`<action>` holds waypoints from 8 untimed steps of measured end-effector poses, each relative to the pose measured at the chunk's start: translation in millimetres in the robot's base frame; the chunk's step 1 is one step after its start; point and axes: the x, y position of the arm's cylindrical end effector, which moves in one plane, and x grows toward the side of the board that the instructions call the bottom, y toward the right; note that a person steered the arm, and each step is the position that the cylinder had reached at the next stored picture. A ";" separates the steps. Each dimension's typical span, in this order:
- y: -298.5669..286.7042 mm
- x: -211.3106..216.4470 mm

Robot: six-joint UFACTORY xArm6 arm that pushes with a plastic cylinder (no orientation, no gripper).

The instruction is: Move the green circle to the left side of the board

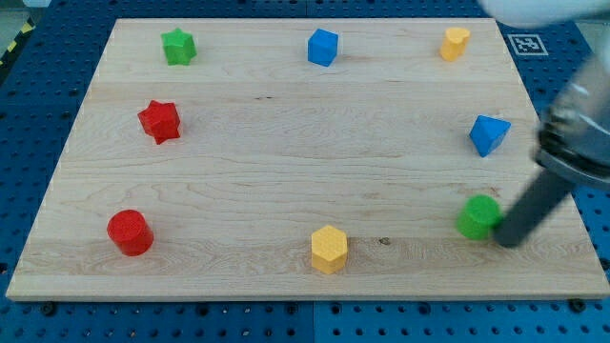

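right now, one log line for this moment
tip at right edge of green circle | circle bottom right of board | move left pending

bench (286, 152): pale wood, visible grain, matt, smooth | green circle (477, 216): matt plastic look | yellow hexagon (329, 249): same matt finish | rod at 3 o'clock: dark, matt

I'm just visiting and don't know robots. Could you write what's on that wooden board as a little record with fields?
board: wooden board on a blue perforated table
my tip: at the view's lower right, just right of the green circle, touching or nearly so
top row: green star, blue cube, yellow block
view's left: red star, red circle
view's right: blue block
view's bottom: yellow hexagon
task state: green circle not yet on the left side
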 end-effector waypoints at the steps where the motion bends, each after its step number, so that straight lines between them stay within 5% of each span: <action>1: -30.6 -18.3; 3: 3.3 -24.1; 6: -141.7 -64.2; 8: -39.1 -66.1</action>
